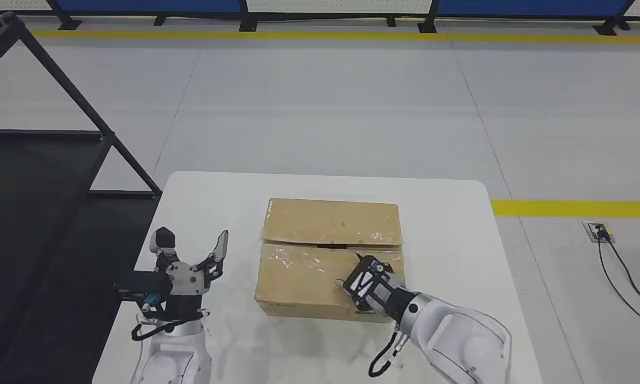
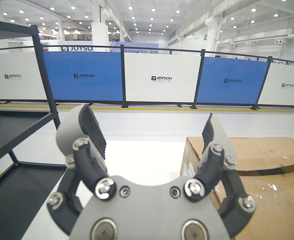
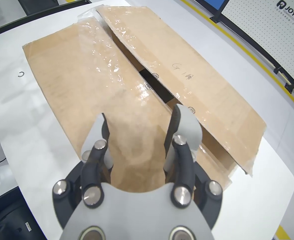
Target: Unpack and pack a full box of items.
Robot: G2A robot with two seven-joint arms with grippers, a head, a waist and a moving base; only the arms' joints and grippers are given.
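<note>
Top view: my left hand (image 1: 192,246) hangs over the near left corner of the white table (image 1: 450,244), fingers spread wide and holding nothing, just left of the cardboard box (image 1: 330,224). The box sits in the middle of the table. My right hand (image 1: 357,274) is over the near right part of its lid. A black rack (image 1: 60,134) stands on the floor to the left.

Left wrist view: from here, the two ribbed pads of my left hand (image 2: 148,121) stand well apart with only open air between them. The box's left side wall (image 2: 189,161) is to their right, and a fence of blue and white panels (image 2: 159,81) runs across the far side of the room.

Right wrist view: this angle adds the lid's detail. My right hand (image 3: 140,116) is spread above the near flap (image 3: 69,76), gripping nothing, with one finger at the dark gap (image 3: 152,81) between the flaps. The far flap (image 3: 187,76) sits slightly raised. Clear tape (image 3: 99,48) runs along the seam. Whether my fingers touch the cardboard, I cannot tell.
</note>
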